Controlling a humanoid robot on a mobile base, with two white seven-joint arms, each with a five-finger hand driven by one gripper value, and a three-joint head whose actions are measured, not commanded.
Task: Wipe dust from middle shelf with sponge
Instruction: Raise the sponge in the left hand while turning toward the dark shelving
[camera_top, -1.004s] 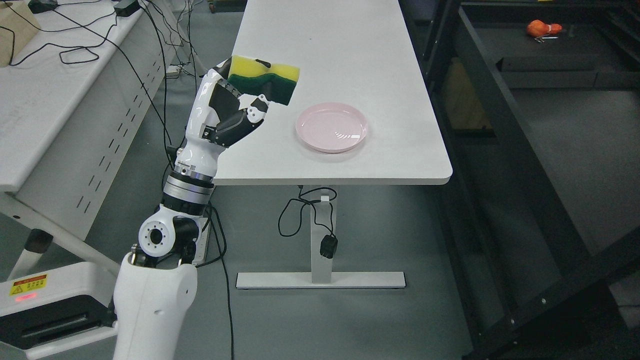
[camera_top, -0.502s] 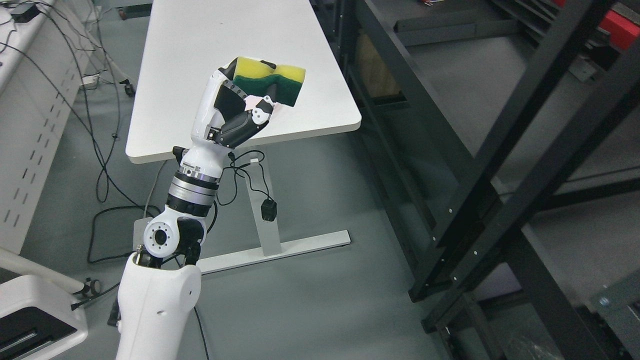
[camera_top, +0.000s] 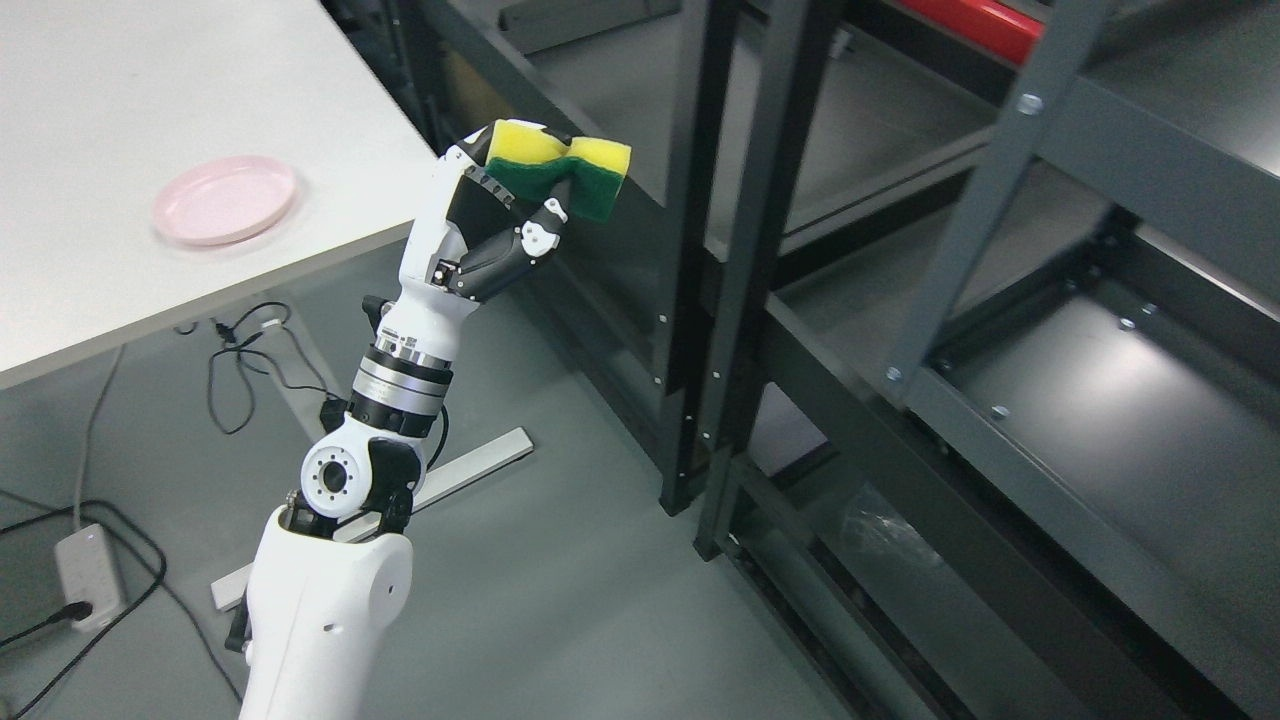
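My left hand (camera_top: 510, 215) is raised in mid-air, its fingers shut on a yellow and green sponge (camera_top: 562, 167). The sponge sticks out to the right of the hand, just left of the black upright posts (camera_top: 735, 270) of a metal shelf rack. A dark shelf level (camera_top: 1100, 400) of the rack lies at the right, lower than the sponge and apart from it. My right arm does not show.
A white table (camera_top: 90, 120) stands at the upper left with a pink plate (camera_top: 225, 198) near its edge. Cables (camera_top: 240, 350) and a power strip (camera_top: 85, 570) lie on the grey floor under it. A second grey rack post (camera_top: 985, 200) rises at the right.
The whole picture has swung right, so the camera turned from the table toward the shelf rack. The left hand still holds the sponge in the same raised pose.
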